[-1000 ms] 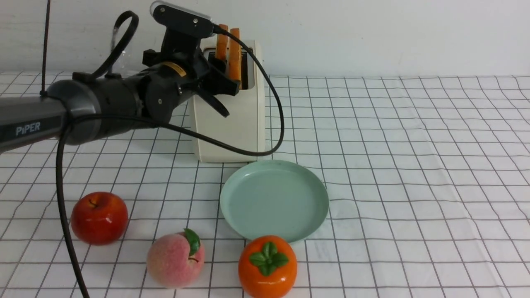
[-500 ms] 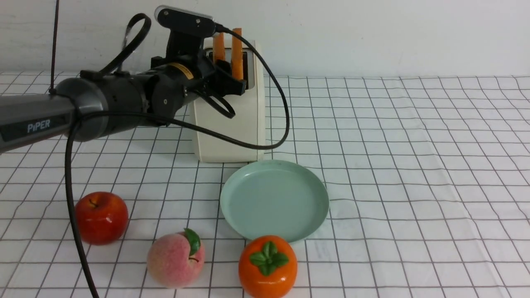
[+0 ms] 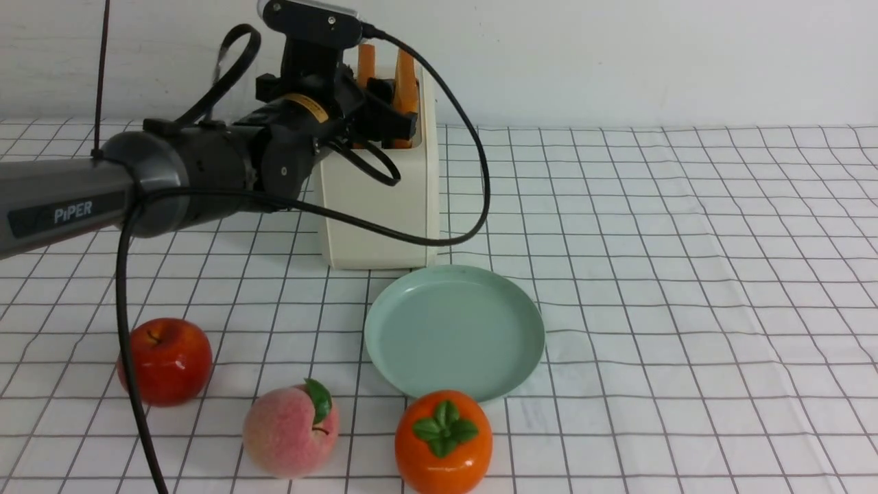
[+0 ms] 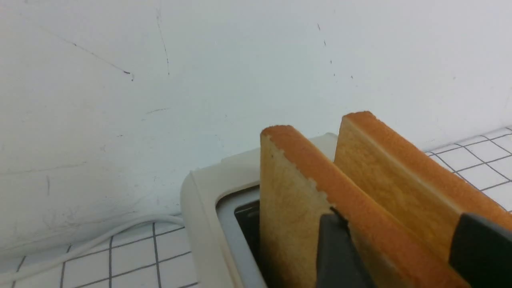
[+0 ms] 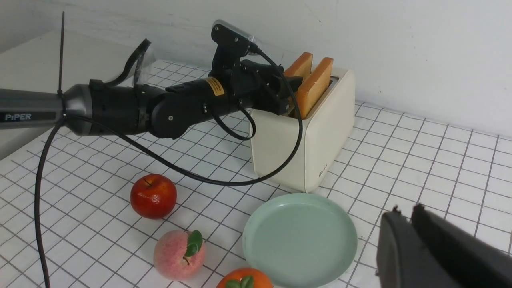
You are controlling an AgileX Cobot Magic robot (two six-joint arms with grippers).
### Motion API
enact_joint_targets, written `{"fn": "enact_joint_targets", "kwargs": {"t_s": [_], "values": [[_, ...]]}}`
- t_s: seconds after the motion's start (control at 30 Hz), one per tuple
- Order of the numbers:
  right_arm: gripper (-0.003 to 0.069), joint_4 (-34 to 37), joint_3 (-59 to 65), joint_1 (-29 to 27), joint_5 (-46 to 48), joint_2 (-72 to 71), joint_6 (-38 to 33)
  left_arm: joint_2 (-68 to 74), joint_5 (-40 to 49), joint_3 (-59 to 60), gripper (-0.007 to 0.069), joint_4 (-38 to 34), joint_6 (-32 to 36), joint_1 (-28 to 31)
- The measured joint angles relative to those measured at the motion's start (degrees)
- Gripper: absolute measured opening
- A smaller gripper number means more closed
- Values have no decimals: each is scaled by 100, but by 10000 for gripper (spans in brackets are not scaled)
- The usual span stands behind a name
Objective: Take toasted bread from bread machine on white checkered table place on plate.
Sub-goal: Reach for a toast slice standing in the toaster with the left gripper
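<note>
White checked bench (image 3: 686, 274), plain wall (image 3: 651, 55) behind. No transfer yet — both toast slices (image 3: 407, 65) upright in toaster (image 3: 377, 206), plate (image 3: 454, 329) bare. Left gripper (image 4: 404, 244) part-open astride one slice, grip unconfirmed. Right gripper (image 5: 406, 210) closed, empty.

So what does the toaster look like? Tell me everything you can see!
The toaster is boxy and cream-white with rounded corners, probably plastic. It stands upright on the checked tablecloth near the wall, just behind the green plate. Two slices of toast stick up from its grey-rimmed slots, where the left gripper is. A white cord trails behind it.
</note>
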Motion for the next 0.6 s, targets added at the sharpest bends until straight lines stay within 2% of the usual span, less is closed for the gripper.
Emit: {"fn": "enact_joint_targets", "kwargs": {"t_s": [0.1,0.37,0.53,0.6], "values": [[52,0,0,0,65,0,0,106,-41,-31,328,-13,13,0],[56,0,0,0,65,0,0,376,-24,-200,297,-208,17,0],[60,0,0,0,65,0,0,386,-29,-288,181,-568,17,0],[64,0,0,0,65,0,0,386,-43,-295,106,-645,17,12]]}}
